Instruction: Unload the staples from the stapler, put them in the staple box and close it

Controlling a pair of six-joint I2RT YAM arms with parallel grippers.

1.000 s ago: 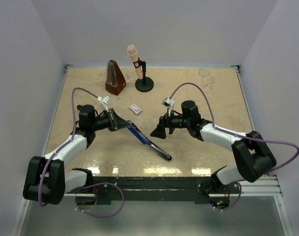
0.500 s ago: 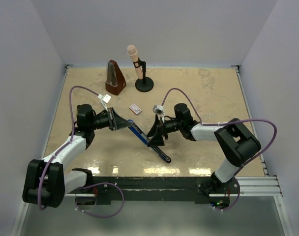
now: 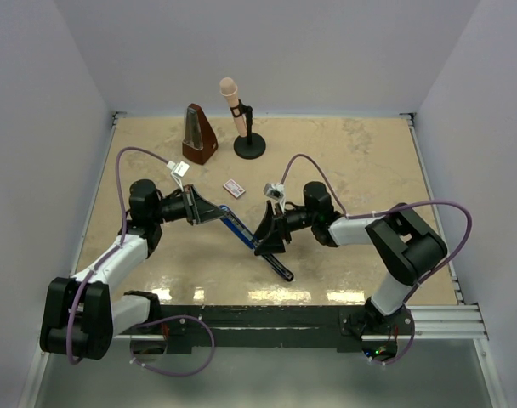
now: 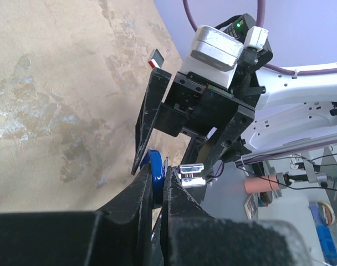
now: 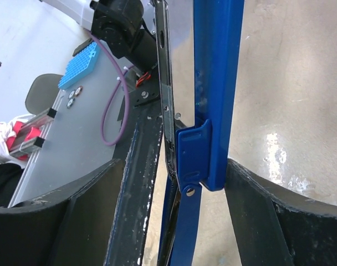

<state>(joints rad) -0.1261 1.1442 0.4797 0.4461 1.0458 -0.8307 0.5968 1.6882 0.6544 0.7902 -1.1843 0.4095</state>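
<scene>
The stapler (image 3: 240, 232) was held slantwise over the middle of the desk (image 3: 369, 170). Its blue end was pinched in the left gripper (image 3: 214, 217), whose fingers were pressed tight on it. The right gripper (image 3: 267, 238) was set astride the stapler's middle. Its fingers were spread to either side of the blue arm and the silvery rail (image 5: 166, 83).
</scene>
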